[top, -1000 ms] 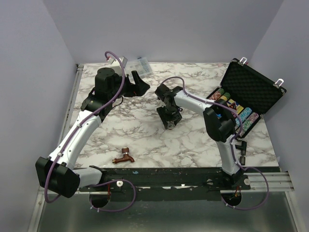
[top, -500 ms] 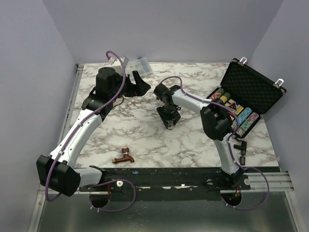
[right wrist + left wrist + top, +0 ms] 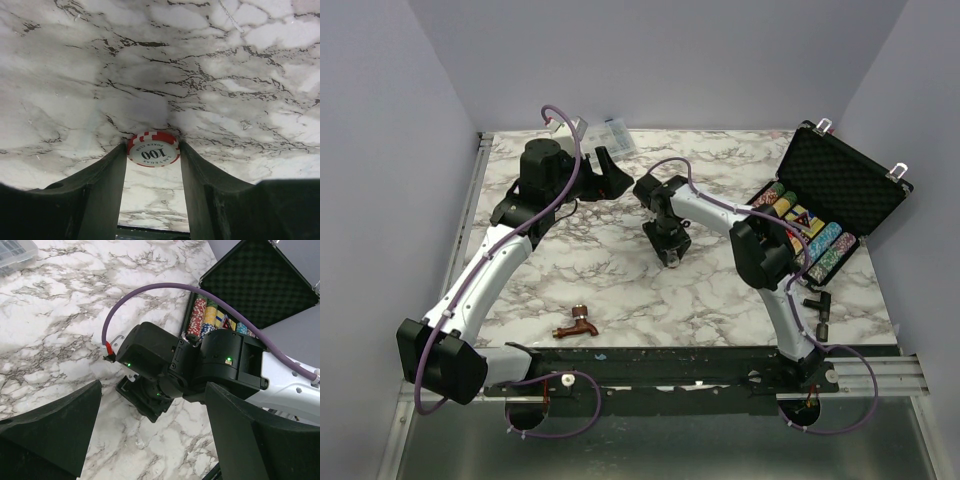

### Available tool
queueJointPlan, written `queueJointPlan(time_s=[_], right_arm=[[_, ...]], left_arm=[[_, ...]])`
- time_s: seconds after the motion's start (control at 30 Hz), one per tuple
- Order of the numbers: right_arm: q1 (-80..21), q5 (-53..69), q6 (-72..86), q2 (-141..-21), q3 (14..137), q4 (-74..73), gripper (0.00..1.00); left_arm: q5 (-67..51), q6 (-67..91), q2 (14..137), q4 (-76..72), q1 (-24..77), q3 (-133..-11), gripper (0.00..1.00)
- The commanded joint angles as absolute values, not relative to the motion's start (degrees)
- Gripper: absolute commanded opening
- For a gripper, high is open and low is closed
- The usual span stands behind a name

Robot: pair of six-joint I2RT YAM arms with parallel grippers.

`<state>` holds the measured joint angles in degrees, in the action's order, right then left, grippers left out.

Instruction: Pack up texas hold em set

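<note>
A copper faucet [image 3: 577, 326] lies nearest the arm bases, on the marble desk [image 3: 620, 290] close to its front edge and left of centre. On the right, beside the right arm, two small black pieces [image 3: 818, 300] rest on the desk, too small to identify.

At mid-desk the right fingers [image 3: 90, 200] point down at the marble. They are closed on a red-and-white chip [image 3: 153, 149] marked 100. It lies flat on the desk with one finger against each side of its rim. From above, the chip shows between the fingertips.

Farther back, at the right edge, the black case [image 3: 845, 185] stands open. Its foam-lined lid is tilted back, with silver latches [image 3: 898, 172] on the upper rim. Multicoloured chip rows [image 3: 810, 235] fill the base, well apart from the loose chip.

Beyond mid-desk on the left, the left fingers [image 3: 55, 435] are spread wide with nothing between them, above the marble. A clear plastic box [image 3: 615, 135] sits just past them at the far edge.
</note>
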<state>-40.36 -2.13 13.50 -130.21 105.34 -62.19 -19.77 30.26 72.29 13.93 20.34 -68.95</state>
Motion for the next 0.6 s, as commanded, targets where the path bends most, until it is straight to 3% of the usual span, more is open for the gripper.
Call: queueJointPlan(time_s=[0.0, 0.33, 0.57], right_arm=[[-41.6, -5.2, 14.6, -135.3, 103.2, -61.8, 0.47], [-41.8, -2.2, 13.6, -134.1, 100.0, -57.4, 0.23], [-41.7, -4.1, 13.3, -132.4, 103.7, -59.2, 0.11]], left_arm=[[-20.6, 30.1, 72.5, 14.4, 20.0, -70.9, 0.84], [-20.5, 29.6, 73.8, 15.5, 20.0, -71.8, 0.84], [-21.6, 30.4, 74.6, 16.0, 18.9, -72.3, 0.84]])
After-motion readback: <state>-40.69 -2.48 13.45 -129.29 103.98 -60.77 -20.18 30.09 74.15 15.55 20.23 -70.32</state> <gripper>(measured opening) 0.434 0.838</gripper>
